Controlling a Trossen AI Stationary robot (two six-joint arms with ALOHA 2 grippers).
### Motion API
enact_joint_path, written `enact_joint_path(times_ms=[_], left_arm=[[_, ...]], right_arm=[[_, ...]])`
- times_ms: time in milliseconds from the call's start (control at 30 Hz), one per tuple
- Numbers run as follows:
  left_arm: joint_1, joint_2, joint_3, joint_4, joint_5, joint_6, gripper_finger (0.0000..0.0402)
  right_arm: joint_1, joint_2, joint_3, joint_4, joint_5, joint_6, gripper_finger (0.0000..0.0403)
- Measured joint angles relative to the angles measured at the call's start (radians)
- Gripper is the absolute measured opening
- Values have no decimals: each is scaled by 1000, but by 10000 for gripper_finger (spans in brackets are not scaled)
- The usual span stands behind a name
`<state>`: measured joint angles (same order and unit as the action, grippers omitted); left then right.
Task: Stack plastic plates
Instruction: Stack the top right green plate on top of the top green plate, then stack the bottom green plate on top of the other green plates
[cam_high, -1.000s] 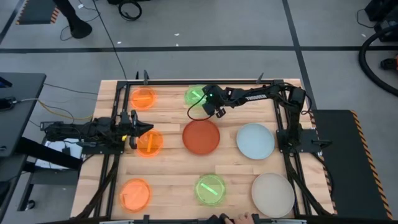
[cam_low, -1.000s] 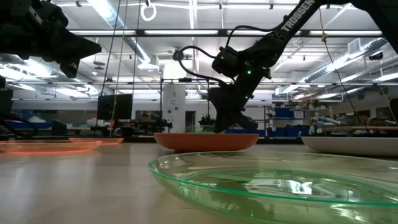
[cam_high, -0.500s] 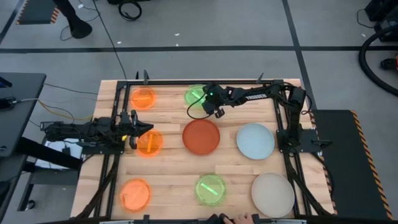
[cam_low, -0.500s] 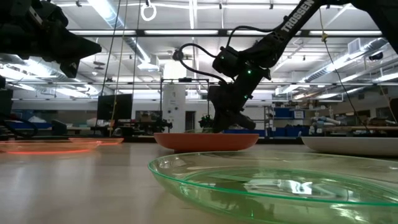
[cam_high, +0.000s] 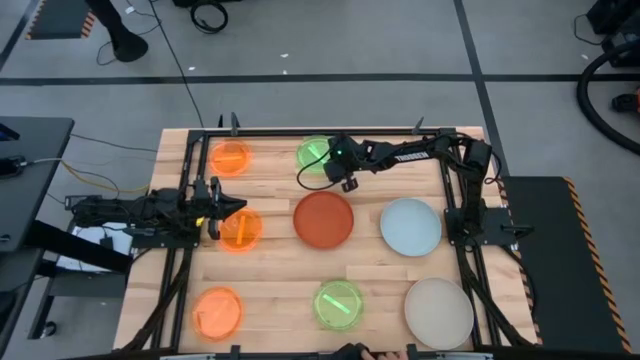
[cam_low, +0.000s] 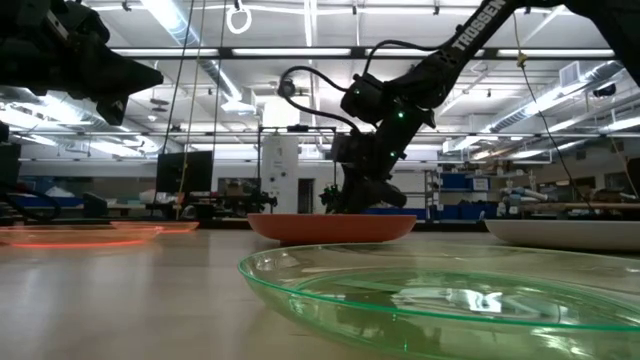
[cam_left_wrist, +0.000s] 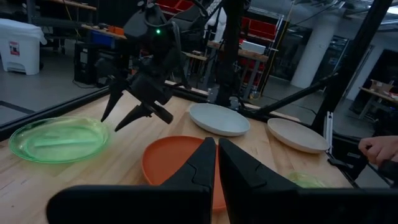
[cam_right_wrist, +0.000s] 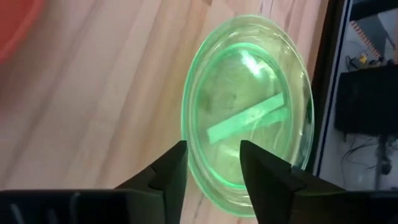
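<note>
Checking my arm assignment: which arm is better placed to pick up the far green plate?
The right. Its open end effector sits directly over the far green plate, while the left end effector, shut, waits by an orange plate.

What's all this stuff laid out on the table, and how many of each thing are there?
Small orange plates: 3, translucent neon orange; far left, middle left, near left.
Small green plates: 2, translucent neon green; far centre, near centre.
Red-orange plate: 1, opaque, table centre.
Pale blue plate: 1, right of the red-orange one.
Beige plate: 1, near right corner.
Table: 1, light wood, black frame rails.
Person's hand: 1, at the table's near edge.
Left end effector: fingers shut, at the middle-left orange plate's edge.
Right end effector: fingers open, over the far green plate.
</note>
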<state>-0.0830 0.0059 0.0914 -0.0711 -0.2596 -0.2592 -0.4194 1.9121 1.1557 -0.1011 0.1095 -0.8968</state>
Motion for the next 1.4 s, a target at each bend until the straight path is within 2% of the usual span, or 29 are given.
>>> enact_joint_path(times_ms=[100, 233, 500, 600, 833, 1133, 1267, 1400], left_arm=[[0, 0, 0, 0, 0, 0, 27], [0, 0, 0, 0, 0, 0, 27], [0, 0, 0, 0, 0, 0, 27], [0, 0, 0, 0, 0, 0, 27], [0, 0, 0, 0, 0, 0, 27], [0, 0, 0, 0, 0, 0, 27], [0, 0, 0, 0, 0, 0, 27], [0, 0, 0, 0, 0, 0, 27]], right_arm=[[3, 0, 0, 3, 8, 55, 171], [37, -9, 0, 1, 98, 76, 181], [265, -135, 0, -112, 260, 91, 181], [383, -195, 0, -139, 258, 162, 181], [648, -283, 0, -139, 177, 292, 181], [928, -280, 0, -124, 150, 493, 181], [1054, -264, 0, -28, 151, 577, 181], [1169, -262, 0, 47, 154, 590, 181]])
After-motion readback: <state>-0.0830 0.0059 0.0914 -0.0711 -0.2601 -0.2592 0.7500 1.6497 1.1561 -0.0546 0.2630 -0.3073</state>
